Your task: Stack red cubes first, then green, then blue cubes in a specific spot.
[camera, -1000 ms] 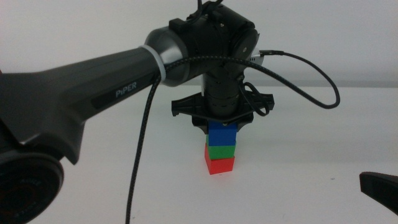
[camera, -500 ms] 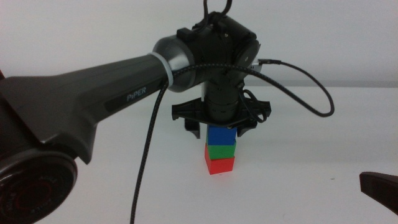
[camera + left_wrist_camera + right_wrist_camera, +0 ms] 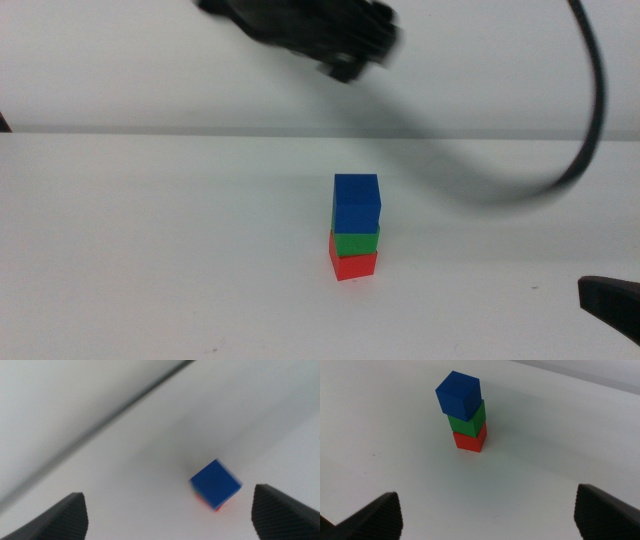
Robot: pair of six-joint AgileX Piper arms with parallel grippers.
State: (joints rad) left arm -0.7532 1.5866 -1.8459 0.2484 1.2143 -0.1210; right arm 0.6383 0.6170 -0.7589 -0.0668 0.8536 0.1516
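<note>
Middle view: upright stack, red cube [image 3: 351, 264] under green [image 3: 355, 242] under blue [image 3: 357, 204]; left gripper [image 3: 170, 512] wide, empty

The top cube [image 3: 357, 202] was a deep, matte blue, plain on every face that showed. The cube [image 3: 356, 242] under it was a flat green, and the bottom cube [image 3: 352, 265] a bright red, both unpatterned. The table [image 3: 150, 250] was smooth white with no markings. The left gripper [image 3: 170, 515] and right gripper [image 3: 487, 517] each had dark, near-black jaws.
</note>
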